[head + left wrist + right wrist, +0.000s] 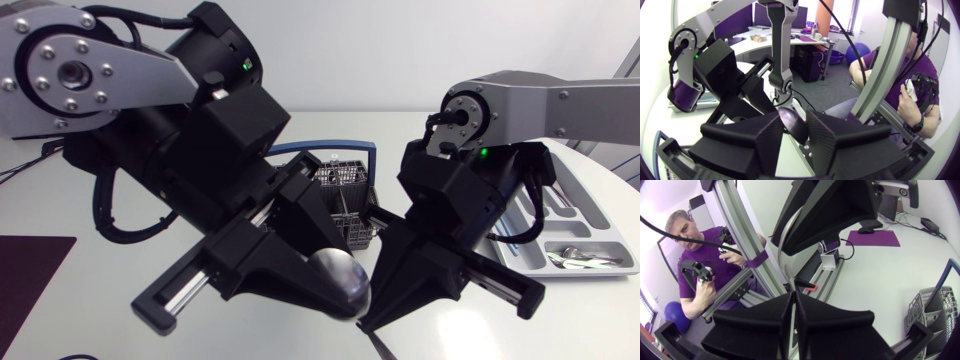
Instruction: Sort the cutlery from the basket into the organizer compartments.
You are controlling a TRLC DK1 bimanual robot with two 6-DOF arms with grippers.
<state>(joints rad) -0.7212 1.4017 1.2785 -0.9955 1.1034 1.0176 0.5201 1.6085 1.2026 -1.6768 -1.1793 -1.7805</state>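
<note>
Spoon (341, 279) front and centre, held high over the tabletop (90, 330), nearer the wire basket (344, 186) than the moulded grey organizer (592, 222). The left tool (793, 131) is pinched on its slick, rounded steel bowl, and the right tool (793, 307) is closed almost flat on the thin curved handle. Risky handover, I reckon: polished metal against matte wedge fingers could pivot or slip free if one side lets go before the other's bite is firm.

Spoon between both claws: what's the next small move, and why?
Probably open the left claw a little. It grips the spoon by the bowl, while the right claw looks shut on the handle. Releasing would let the right arm carry it to the organizer on its side.
</note>
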